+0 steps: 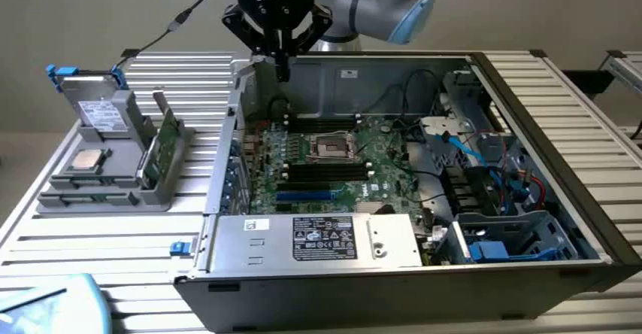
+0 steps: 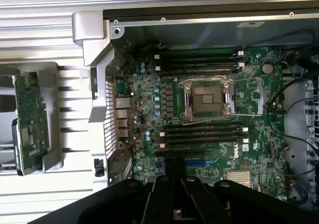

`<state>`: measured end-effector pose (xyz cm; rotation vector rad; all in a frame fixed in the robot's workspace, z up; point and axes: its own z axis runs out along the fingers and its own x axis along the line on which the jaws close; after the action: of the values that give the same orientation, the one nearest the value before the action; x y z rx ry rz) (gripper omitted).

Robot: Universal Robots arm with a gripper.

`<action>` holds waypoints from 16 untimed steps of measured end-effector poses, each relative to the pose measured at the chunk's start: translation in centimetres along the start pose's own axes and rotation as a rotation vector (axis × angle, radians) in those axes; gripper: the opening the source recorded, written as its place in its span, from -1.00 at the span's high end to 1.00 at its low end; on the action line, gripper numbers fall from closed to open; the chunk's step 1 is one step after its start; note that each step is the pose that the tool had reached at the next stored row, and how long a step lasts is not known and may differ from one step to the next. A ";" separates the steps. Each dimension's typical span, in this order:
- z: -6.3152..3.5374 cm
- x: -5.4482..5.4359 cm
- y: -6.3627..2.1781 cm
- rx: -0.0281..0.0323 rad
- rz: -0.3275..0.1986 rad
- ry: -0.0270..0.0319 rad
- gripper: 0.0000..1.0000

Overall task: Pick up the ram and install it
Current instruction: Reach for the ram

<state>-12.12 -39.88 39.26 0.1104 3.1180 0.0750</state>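
Ram (image 1: 162, 150) upright at edge of holder (image 1: 101, 197)

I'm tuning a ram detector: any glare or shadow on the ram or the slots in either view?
Exterior view: soft even light, no glare on the ram in its grey holder; the motherboard sits in the case's shade. Wrist view: the ram is almost out of view, the case's metal rim glares pale, the black slots look dim.
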 end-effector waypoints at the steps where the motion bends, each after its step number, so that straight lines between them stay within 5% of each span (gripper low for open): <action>1: 0.00 0.0 0.00 0.0000 0.000 0.0000 0.79; 9: 0.00 0.0 -0.01 0.0000 0.000 0.0000 0.79; 16: -0.07 3.1 -0.19 0.0000 0.000 -0.0002 0.79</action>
<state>-15.18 -39.86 39.26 0.1105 3.1178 0.0749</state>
